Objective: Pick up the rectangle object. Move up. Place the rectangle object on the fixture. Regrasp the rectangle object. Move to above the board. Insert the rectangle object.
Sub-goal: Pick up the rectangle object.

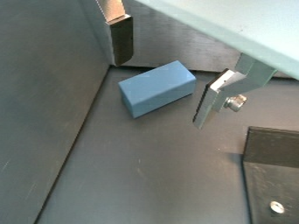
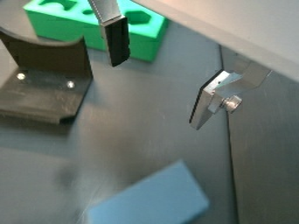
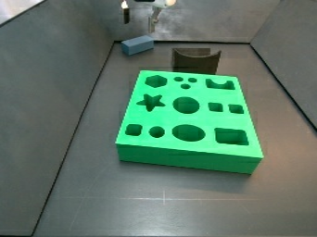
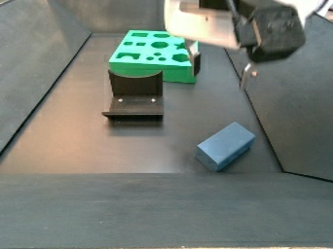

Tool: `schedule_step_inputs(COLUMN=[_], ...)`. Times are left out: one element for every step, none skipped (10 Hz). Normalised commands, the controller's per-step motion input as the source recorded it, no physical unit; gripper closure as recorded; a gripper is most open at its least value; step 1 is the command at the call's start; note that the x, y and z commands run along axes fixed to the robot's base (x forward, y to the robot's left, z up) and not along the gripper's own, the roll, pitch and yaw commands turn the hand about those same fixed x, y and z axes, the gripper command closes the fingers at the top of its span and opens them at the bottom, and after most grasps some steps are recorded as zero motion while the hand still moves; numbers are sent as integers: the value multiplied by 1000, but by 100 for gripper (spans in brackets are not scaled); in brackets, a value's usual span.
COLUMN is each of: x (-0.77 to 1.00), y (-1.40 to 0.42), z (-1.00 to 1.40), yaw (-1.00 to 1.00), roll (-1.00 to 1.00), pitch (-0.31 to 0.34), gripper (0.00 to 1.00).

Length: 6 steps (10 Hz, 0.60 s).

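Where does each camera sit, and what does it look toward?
Wrist view: on the arm, looking down at the rectangle object below the open gripper.
Wrist view: on the arm, facing the fixture and board; block blurred.
Side view: at the board's near end, facing the gripper beyond.
Side view: opposite end, block nearest.
All four show the block.

Gripper (image 1: 163, 70) raised, fingers (image 1: 214, 98) apart, empty.

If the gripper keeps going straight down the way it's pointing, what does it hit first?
Probably the block: in a wrist view it lies on the floor between the open gripper's fingers, below them. Exact alignment is hard to judge.
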Motion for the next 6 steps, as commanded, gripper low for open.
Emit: schedule_step_inputs(x=[0, -23, -77, -166, -189, -111], y=[429, 449, 443, 426, 440, 411], z=[-300, -283, -323, -403, -486, -557], yaw=[-523, -503, -491, -449, -406, -291], roll=[83, 74, 86, 136, 164, 194], pitch=[99, 77, 67, 44, 20, 0], gripper=[0, 0, 0, 0, 0, 0])
